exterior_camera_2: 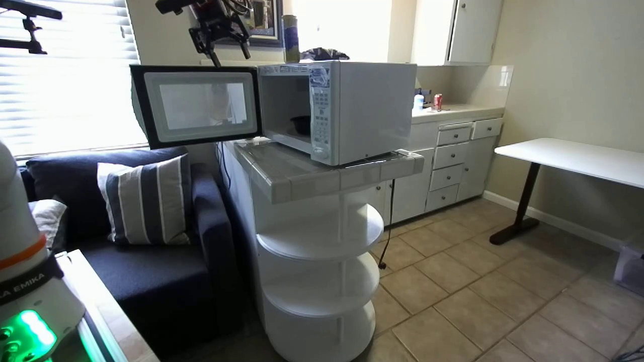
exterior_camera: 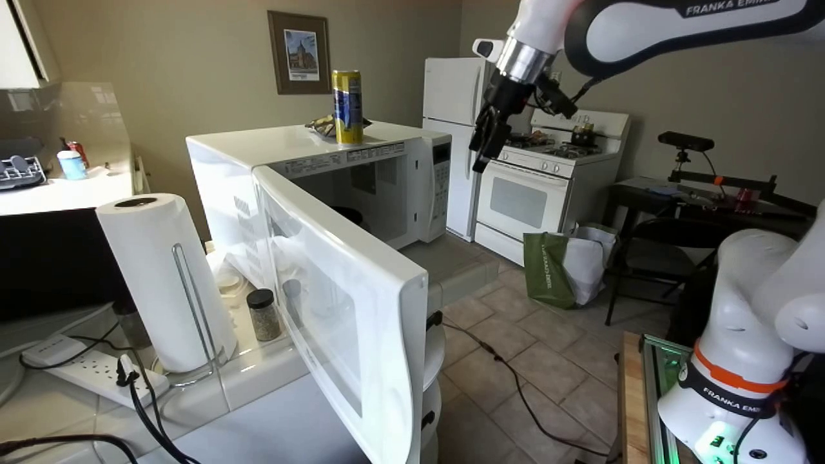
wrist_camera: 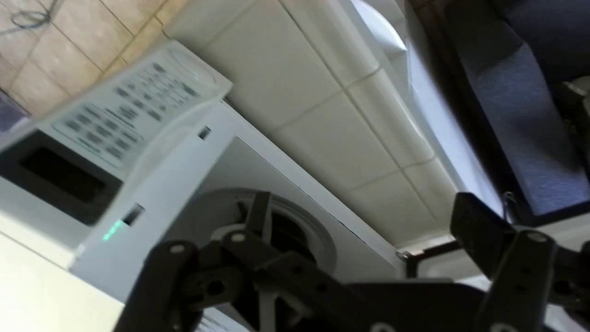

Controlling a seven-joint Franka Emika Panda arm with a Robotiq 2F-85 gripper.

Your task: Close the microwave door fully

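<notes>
"At the hinge side of the microwave (exterior_camera_2: 377, 108), how does the microwave door (exterior_camera_2: 201, 106) stand?"

"It stands open. The inner edge joins the microwave; the outer edge projects well away from the microwave's front."

"Specify the gripper (exterior_camera_2: 232, 61): condition and location."

"Its two fingers are spread wide apart. The unit hangs in front of the microwave, apart from its body and door. Its height is at or slightly above the microwave's top."

"List the adjacent items."

"On top of the microwave: an upright yellow-and-blue can (exterior_camera: 348, 108) and a packet (exterior_camera: 320, 127). Inside: a dark bowl (exterior_camera_2: 302, 124). Beside the microwave: a paper towel roll (exterior_camera: 161, 283) and a black-capped jar (exterior_camera: 265, 322). Beneath: a tiled counter (exterior_camera_2: 271, 168)."
</notes>
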